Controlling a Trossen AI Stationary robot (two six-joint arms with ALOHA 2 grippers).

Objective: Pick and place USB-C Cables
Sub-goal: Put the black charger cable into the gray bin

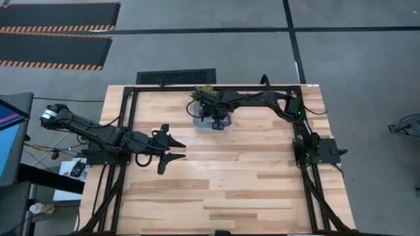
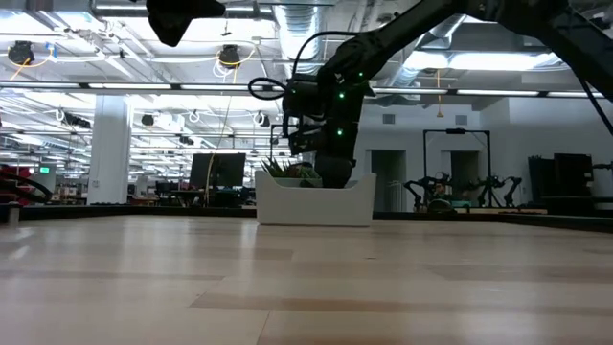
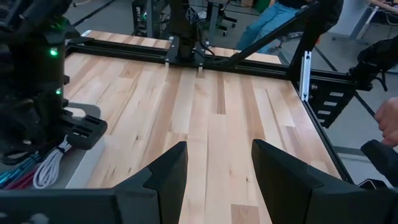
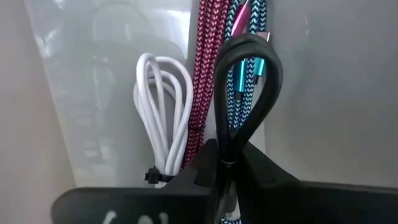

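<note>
- I see the bin (image 1: 200, 122) at the table's (image 1: 223, 190) far edge, the plant (image 1: 205, 92) just behind it.
- The cables (image 4: 205, 93) lie side by side in the bin.
- My right gripper (image 1: 218, 122) is over the bin; the left gripper (image 1: 176, 152) is nearer, to its left.

Black cable (image 4: 245, 93) plain and glossy; teal cable (image 4: 249, 74) in blue-and-teal herringbone braid with teal plug ends; maroon cable (image 4: 208, 68) in red-and-dark braid; white cable (image 4: 163, 112) plain. Bin (image 2: 316, 203) frosted white. Counter (image 1: 230, 177) pale wood planks, black-framed.
</note>
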